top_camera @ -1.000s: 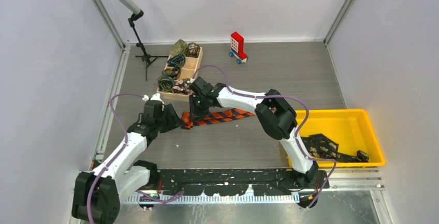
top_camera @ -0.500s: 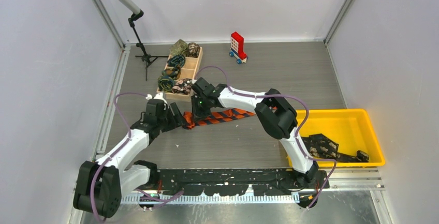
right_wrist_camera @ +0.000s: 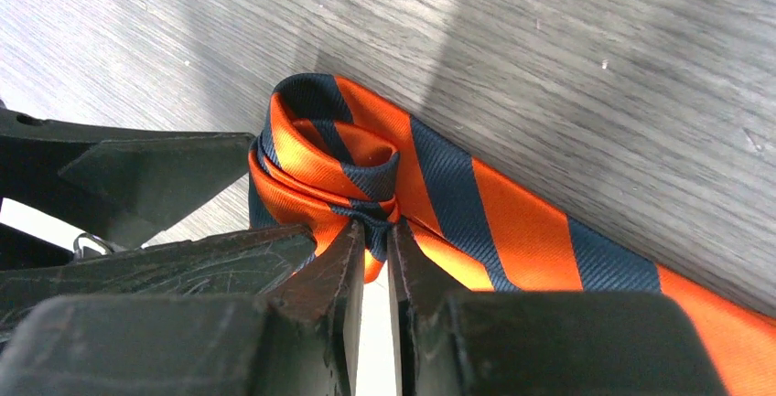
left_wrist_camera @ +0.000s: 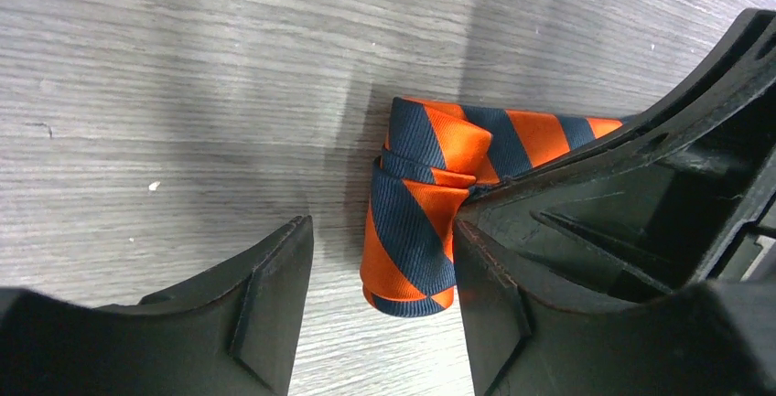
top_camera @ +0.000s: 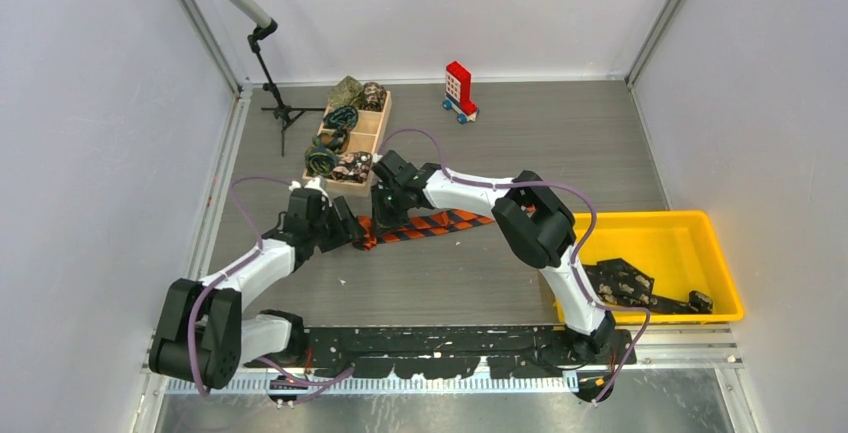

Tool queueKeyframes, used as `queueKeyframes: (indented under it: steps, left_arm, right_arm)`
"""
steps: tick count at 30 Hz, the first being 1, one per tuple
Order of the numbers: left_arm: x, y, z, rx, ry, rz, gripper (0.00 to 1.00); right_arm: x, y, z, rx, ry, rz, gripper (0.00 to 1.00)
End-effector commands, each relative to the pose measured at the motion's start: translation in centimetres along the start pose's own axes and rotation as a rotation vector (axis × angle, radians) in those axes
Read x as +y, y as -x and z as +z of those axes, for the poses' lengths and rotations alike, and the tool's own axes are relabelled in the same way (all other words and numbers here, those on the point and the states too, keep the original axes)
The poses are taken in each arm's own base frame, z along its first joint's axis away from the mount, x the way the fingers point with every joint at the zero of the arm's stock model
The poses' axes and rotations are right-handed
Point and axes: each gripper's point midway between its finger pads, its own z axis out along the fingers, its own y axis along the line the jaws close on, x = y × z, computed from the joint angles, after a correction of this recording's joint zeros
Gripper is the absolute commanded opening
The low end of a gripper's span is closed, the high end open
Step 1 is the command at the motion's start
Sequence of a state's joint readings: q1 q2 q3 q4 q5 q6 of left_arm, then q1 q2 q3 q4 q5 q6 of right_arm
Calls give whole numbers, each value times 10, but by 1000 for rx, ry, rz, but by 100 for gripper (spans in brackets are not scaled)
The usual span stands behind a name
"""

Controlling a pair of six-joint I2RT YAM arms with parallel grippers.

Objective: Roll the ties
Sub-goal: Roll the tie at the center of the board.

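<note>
Standing here, I can't make out any writing, number, brand or sign on anything. The red toy block point(top_camera: 459, 84) at the far side of the bench shows a grid of small white squares on its face, too small to tell whether they carry any marks.

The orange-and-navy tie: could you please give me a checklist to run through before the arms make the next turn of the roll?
1. Right gripper pinching the tie at its rolled end: ok.
2. Left gripper open, with the roll between its jaws: ok.
3. Roll layers lined up edge to edge: not ok, they look offset in the left wrist view.
4. Unrolled tail lying flat and straight on the table: ok.
5. Right gripper apart from the wooden tray: cannot tell, it is close.
</note>
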State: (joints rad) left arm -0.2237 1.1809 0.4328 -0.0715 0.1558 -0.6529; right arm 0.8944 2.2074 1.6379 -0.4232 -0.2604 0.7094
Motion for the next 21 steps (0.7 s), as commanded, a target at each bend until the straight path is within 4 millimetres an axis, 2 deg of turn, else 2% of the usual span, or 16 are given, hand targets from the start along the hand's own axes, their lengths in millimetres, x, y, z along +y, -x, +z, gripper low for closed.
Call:
queueKeyframes:
  steps: [1,13,21]
  left_arm:
    - [-13,16,4,-57,-69,-11,58]
    - [-11,8,17,3,-81,-52,47]
    - [-10,9,16,-1,-72,-66,33]
  right_arm:
    - [-9,1,-4,-18,-23,-15,20]
    - [-15,1,-2,-12,-29,-6,19]
    - [-7,8,-8,-19,21,20,21]
